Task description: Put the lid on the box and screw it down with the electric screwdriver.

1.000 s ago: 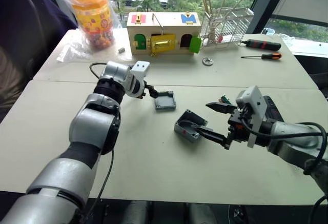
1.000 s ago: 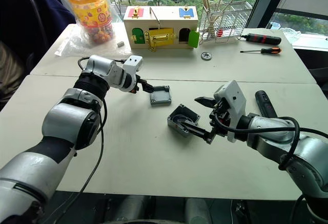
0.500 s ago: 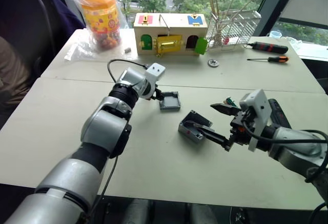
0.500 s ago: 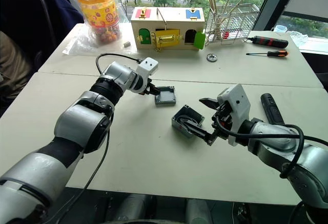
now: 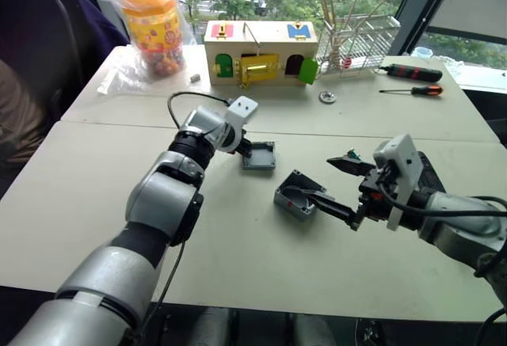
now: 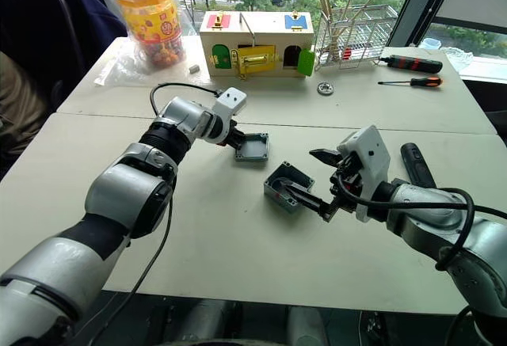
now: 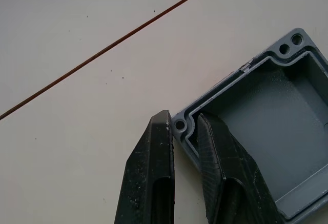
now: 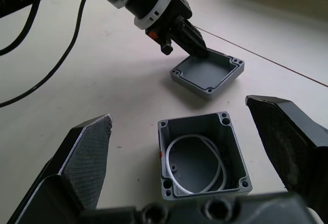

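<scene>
Lid (image 7: 266, 126) lies hollow side up near the middle of the tabletop (image 5: 238, 259), and the left gripper (image 7: 182, 124) has closed narrowly on one of its corners, one finger outside the rim and the other inside, beside a screw hole. In the left wrist view the far part of the lid is cut off by the frame edge. The box (image 8: 202, 155) sits open-topped just beside the lid, toward the near edge, with a white ring coiled inside it; a small red mark shows on one wall. The right gripper (image 8: 200, 147) is spread wide, its two fingers flanking the box without touching it. The electric screwdriver (image 6: 413, 164) lies toward the right edge, largely hidden behind the right arm. Along the far edge stand a wooden box (image 5: 260, 51) with coloured doors, a bagged jar (image 5: 150, 25) and a wire rack (image 5: 356, 37).
</scene>
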`<action>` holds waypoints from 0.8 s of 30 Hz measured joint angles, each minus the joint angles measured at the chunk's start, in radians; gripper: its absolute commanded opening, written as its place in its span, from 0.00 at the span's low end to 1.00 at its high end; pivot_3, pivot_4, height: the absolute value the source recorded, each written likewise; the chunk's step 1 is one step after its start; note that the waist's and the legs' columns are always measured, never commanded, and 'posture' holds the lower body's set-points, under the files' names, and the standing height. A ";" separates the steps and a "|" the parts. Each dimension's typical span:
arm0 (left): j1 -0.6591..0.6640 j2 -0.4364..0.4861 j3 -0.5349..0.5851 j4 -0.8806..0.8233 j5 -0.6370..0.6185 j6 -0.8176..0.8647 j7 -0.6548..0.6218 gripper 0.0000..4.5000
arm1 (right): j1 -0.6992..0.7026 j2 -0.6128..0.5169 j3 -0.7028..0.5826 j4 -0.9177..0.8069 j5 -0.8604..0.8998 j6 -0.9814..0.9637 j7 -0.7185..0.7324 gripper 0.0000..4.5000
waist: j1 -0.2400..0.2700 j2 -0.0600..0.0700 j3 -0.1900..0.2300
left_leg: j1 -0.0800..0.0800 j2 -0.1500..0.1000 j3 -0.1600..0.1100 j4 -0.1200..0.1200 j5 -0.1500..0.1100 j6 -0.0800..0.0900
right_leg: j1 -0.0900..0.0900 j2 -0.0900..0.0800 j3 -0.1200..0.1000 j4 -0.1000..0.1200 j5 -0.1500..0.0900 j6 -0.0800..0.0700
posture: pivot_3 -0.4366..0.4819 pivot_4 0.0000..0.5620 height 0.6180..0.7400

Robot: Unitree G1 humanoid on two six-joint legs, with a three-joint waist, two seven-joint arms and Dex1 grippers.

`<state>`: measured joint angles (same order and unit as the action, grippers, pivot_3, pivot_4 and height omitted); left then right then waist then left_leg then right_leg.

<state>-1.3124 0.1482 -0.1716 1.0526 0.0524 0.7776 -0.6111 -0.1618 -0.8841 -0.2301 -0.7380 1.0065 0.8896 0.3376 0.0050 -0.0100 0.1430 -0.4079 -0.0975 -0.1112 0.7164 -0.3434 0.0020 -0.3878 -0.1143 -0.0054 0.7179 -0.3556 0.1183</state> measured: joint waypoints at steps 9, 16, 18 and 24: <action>0.140 0.101 0.038 -0.415 -0.044 -0.182 -0.047 0.02 | -0.210 0.151 0.001 0.294 0.065 0.059 -0.077 1.00 | -0.014 0.000 0.000 | -0.001 0.000 -0.001 -0.002 0.000 0.000 | -0.002 -0.003 0.000 0.000 0.000 0.000 | 0.48 0.27 1.00; 0.222 0.128 -0.008 -0.584 -0.044 -0.214 -0.117 0.02 | -0.398 0.232 0.068 0.545 0.036 0.129 -0.054 1.00 | -0.025 0.000 0.001 | -0.001 0.000 -0.001 -0.002 0.000 0.000 | -0.002 -0.003 0.000 0.000 0.000 0.000 | 0.48 0.27 1.00; 0.229 0.131 -0.008 -0.609 -0.045 -0.213 -0.124 0.02 | -0.435 0.248 0.070 0.593 0.035 0.137 -0.031 1.00 | -0.023 0.000 0.001 | -0.001 0.000 -0.002 -0.002 0.000 0.000 | -0.002 -0.003 0.000 0.000 0.000 0.000 | 0.48 0.27 1.00; 0.258 0.142 -0.011 -0.720 -0.064 -0.171 -0.151 0.02 | -0.512 0.279 0.065 0.703 0.019 0.168 0.029 1.00 | -0.025 0.000 0.001 | -0.002 0.000 -0.002 -0.002 0.000 0.000 | -0.002 -0.003 0.000 0.000 0.000 0.000 | 0.48 0.27 1.00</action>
<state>-1.0547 0.2907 -0.1825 0.3326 -0.0119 0.6063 -0.7617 -0.6743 -0.6053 -0.1655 -0.0353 1.0258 1.0575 0.3668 -0.0200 -0.0098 0.1437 -0.4096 -0.0978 -0.1130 0.7144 -0.3435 0.0020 -0.3896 -0.1177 -0.0051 0.7176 -0.3556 0.1182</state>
